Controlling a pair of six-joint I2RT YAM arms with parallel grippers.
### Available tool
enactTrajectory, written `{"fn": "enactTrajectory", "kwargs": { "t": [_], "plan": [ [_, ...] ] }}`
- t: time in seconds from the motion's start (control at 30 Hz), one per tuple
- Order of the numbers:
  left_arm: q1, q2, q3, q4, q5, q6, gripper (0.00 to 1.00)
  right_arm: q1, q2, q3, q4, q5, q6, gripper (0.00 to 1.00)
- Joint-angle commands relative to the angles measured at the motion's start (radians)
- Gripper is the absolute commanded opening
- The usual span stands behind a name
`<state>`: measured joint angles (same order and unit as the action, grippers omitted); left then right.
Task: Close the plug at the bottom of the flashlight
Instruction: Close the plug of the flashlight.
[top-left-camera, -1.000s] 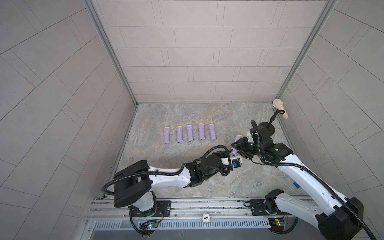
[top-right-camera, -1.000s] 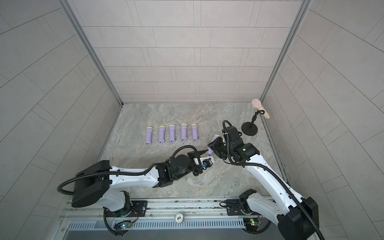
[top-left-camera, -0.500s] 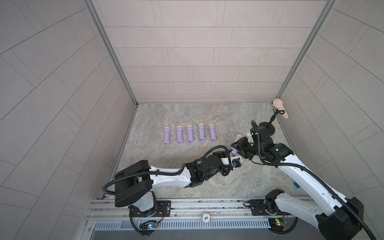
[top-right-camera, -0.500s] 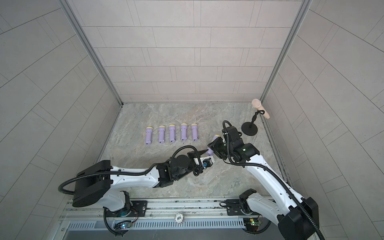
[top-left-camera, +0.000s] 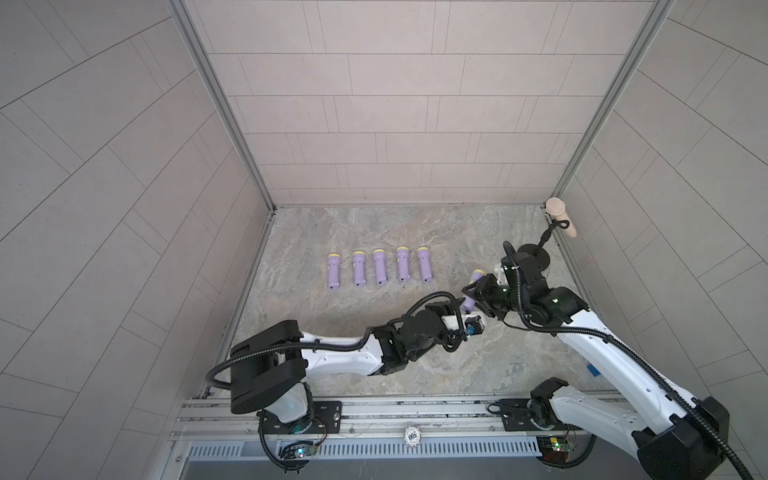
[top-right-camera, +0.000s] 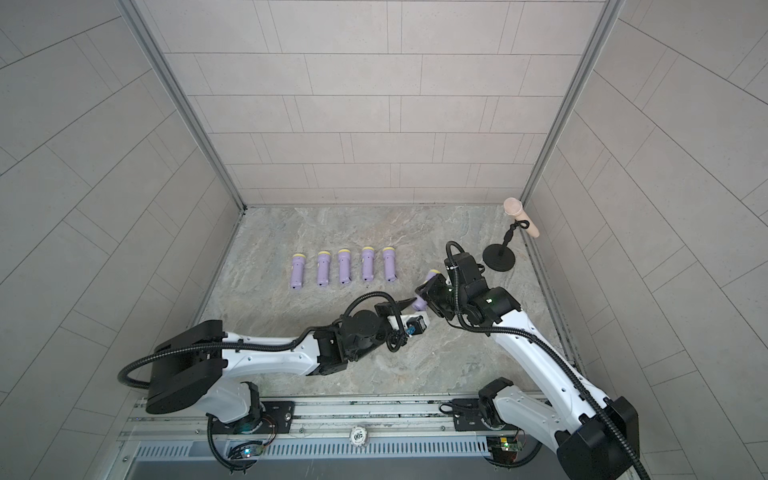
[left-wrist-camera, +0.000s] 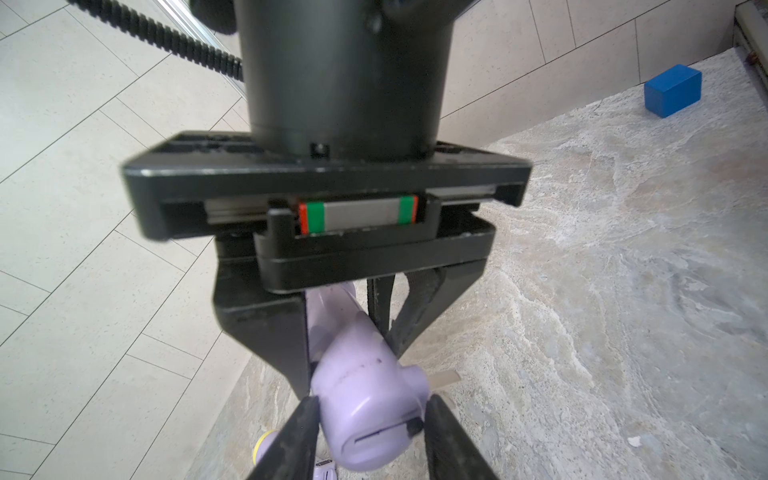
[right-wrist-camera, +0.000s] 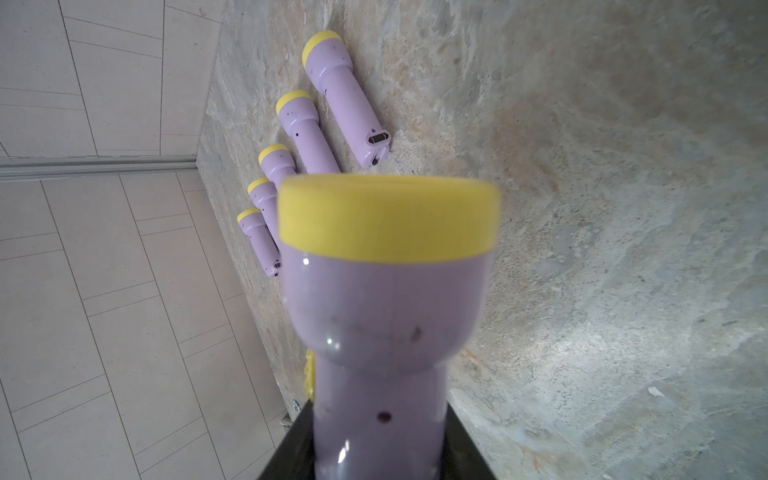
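Left claw (top-left-camera: 464, 306) and right claw (top-left-camera: 478, 293) meet, in both top views, to the robot's right of the row of five flashlights (top-left-camera: 378, 270) and nearer the robot than that row. The held flashlight (top-left-camera: 475, 276) hangs between them, off the veined, stone-patterned desk (top-left-camera: 374, 232), its yellow head tilted up and away from the robot. Against the pictures from a second ago neither arm has visibly shifted. That suggests a squeeze in place on the butt end, not a carry.

From the left wrist, the left claw (left-wrist-camera: 370, 415) has its matte black fingers (left-wrist-camera: 299, 432) set against opposite sides of the held flashlight (left-wrist-camera: 361, 386) at its rounded butt, clamped there. The lilac plastic is glossy and faintly scuffed. A thin dark seam curves across the end face where the plug (left-wrist-camera: 374, 440) sits, with a small dark tab beside one finger. The plug looks nearly home, but whether it is fully seated cannot be told.

From the right wrist, the right claw (right-wrist-camera: 378, 455) is clamped on the smooth round barrel, below the flared neck and the matte yellow rim (right-wrist-camera: 388, 216). Beyond it the row of five flashlights (right-wrist-camera: 345, 104) lies flat and speckled, and the nearest one shows a dark port at its butt.
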<state>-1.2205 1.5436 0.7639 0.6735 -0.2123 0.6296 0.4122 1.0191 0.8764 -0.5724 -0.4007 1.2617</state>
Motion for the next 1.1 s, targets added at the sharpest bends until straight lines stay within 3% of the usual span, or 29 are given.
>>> {"fn": "enactTrajectory", "kwargs": {
  "t": [0.0,1.07],
  "plan": [
    [-0.014,0.021,0.007,-0.005,0.008,0.032,0.45,0.008,-0.024,0.009,0.039,-0.013,0.018,0.0],
    [-0.024,0.028,0.011,-0.02,0.003,0.052,0.37,0.013,-0.032,0.007,0.049,-0.022,0.028,0.0]
  ]
}}
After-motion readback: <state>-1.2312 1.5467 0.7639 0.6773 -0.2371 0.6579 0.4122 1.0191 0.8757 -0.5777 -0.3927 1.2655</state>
